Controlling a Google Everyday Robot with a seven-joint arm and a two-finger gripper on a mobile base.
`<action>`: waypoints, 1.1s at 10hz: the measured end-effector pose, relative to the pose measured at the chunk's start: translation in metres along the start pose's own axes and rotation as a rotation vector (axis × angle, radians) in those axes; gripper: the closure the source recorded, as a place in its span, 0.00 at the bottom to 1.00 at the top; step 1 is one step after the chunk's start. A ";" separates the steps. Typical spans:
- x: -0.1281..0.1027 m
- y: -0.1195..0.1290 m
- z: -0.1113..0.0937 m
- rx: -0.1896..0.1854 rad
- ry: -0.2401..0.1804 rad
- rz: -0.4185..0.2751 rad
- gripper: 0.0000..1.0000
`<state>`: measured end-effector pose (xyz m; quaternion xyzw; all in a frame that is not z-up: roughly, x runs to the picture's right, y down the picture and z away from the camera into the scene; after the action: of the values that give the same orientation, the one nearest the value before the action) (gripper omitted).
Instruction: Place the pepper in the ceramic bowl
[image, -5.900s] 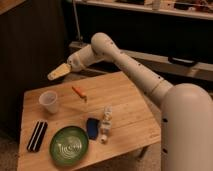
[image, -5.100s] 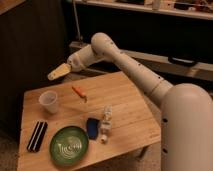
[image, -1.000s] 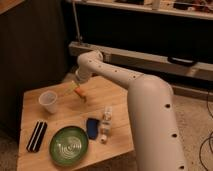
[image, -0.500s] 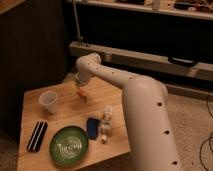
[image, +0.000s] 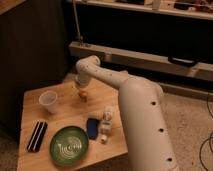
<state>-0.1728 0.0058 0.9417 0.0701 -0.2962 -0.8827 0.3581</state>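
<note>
The pepper shows only as a small orange-red bit (image: 84, 95) on the wooden table (image: 65, 117), at its back middle. My gripper (image: 82, 92) is a little above the table right over the pepper and covers most of it. The ceramic bowl (image: 69, 146), green with pale swirl lines, sits empty at the table's front, well in front of the gripper.
A white translucent cup (image: 49, 100) stands left of the gripper. A black flat object (image: 37, 136) lies at the front left. A blue object (image: 93, 127) and a small bottle (image: 106, 122) lie right of the bowl. A dark cabinet stands behind.
The arm has swung from high above the table's left side down over the pepper. Over the last second the gripper has moved lower over it.
</note>
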 end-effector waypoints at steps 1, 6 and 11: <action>-0.002 0.003 0.000 -0.017 0.004 0.026 0.20; -0.011 0.032 0.015 -0.057 0.003 0.165 0.20; -0.009 0.023 0.031 -0.032 -0.019 0.148 0.20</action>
<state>-0.1632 0.0139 0.9793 0.0340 -0.2898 -0.8590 0.4207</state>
